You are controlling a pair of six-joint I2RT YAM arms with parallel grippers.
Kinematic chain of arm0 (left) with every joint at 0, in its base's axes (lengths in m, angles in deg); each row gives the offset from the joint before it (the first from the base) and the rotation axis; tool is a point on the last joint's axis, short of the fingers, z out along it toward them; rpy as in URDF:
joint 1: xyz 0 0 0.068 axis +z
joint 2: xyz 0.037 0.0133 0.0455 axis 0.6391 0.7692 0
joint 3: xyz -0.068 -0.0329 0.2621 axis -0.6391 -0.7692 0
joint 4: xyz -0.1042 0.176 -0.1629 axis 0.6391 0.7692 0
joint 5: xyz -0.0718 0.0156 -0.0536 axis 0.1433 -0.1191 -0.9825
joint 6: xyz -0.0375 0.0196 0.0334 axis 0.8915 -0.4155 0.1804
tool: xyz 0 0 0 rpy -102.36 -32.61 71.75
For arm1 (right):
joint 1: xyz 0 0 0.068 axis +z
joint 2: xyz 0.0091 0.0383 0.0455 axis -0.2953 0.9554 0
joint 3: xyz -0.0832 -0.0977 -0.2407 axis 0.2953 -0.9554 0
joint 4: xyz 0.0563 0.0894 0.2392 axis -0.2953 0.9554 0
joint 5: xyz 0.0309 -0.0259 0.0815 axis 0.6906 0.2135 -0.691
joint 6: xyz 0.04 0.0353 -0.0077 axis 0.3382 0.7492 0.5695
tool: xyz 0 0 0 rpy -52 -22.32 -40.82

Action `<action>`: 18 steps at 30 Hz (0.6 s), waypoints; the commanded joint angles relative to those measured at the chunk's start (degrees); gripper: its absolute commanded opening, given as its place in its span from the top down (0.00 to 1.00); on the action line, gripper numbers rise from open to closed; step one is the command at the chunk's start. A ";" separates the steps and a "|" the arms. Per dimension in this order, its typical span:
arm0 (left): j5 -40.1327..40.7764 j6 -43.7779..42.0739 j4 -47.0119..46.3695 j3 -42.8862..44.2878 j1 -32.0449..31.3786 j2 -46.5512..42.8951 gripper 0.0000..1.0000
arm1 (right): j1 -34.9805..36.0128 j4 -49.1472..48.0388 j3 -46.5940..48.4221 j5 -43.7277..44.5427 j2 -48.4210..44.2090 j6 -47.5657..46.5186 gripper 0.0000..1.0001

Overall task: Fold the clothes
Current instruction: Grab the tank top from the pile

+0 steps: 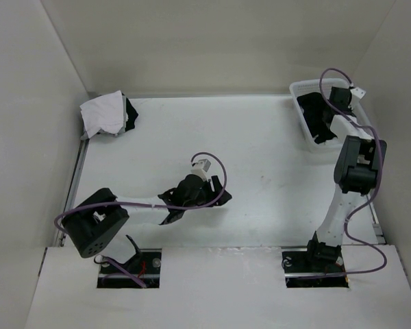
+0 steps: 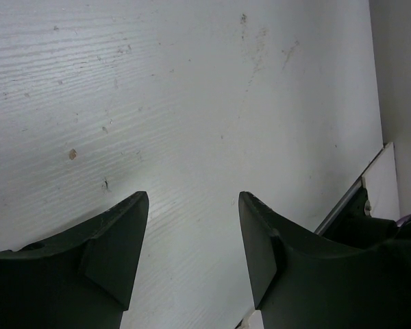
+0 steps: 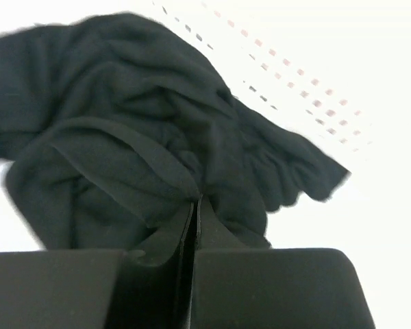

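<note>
Right pincer closed together, clamping a fold of the crumpled black garment in the basket; garment's long axis indeterminable. Left pincer apart above bench.

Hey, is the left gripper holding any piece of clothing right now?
No, the left gripper stands open over the bare table, with nothing between its jaws.
</note>
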 commanded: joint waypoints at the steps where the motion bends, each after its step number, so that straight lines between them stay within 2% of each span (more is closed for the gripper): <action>1: -1.33 0.60 -4.07 2.29 0.09 0.17 0.47 | 1.96 -11.01 -3.42 3.00 -13.24 1.65 0.99; 6: -1.68 0.87 -3.64 1.76 0.97 -2.29 0.47 | 5.21 -14.52 -9.66 2.65 -26.68 3.50 1.00; 10: -1.95 0.87 -2.14 1.06 4.57 -5.98 0.48 | 9.95 -17.69 -13.44 1.52 -38.28 3.76 1.00; 14: -0.81 1.30 2.59 0.88 10.27 -12.38 0.48 | 18.73 -18.75 -13.72 -1.91 -49.53 2.45 1.00; 18: 2.52 2.62 8.39 0.27 15.46 -19.15 0.48 | 30.77 -17.35 -9.07 -5.69 -56.84 -1.06 1.00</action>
